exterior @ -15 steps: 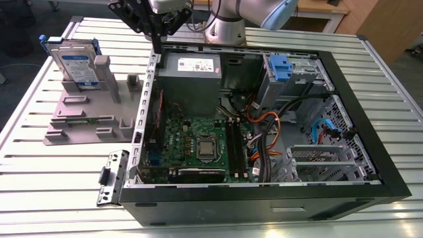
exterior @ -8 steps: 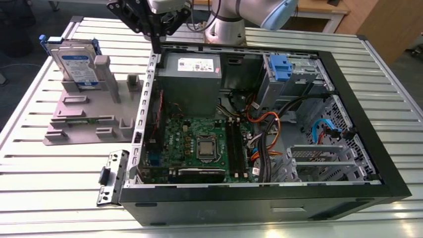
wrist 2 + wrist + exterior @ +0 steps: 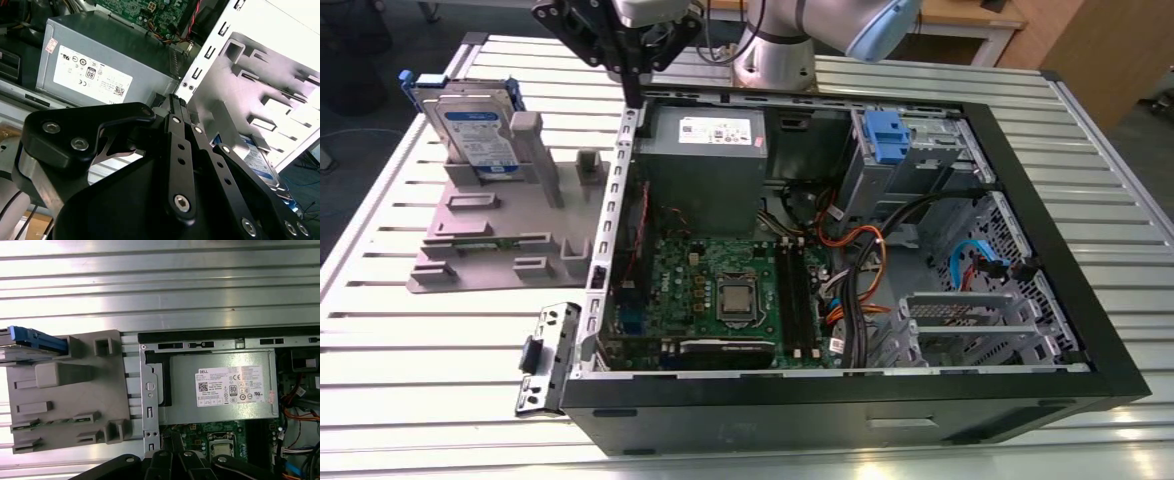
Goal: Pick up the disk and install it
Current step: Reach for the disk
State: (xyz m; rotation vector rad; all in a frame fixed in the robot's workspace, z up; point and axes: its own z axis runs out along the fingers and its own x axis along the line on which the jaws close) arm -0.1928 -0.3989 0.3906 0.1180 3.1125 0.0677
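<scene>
The disk (image 3: 467,135) stands upright in the grey plastic stand (image 3: 494,230) on the exterior view's left, silver with a white-and-blue label and a blue bracket round it. In the first wrist view its blue edge (image 3: 35,339) shows at the end of the stand (image 3: 65,390), and in the second wrist view a part of the disk (image 3: 262,162) shows behind the black linkage. My gripper (image 3: 635,95) hangs above the rear left corner of the open computer case (image 3: 1014,180), well to the right of the disk. Its fingers (image 3: 175,102) are shut together with nothing between them.
The case lies on its side on a slatted metal table (image 3: 427,340). Inside it are the grey power supply (image 3: 700,150) with a white sticker, the motherboard (image 3: 734,290), cables, and a drive bay with a blue bracket (image 3: 887,135). A detached metal bracket (image 3: 544,355) lies beside the case.
</scene>
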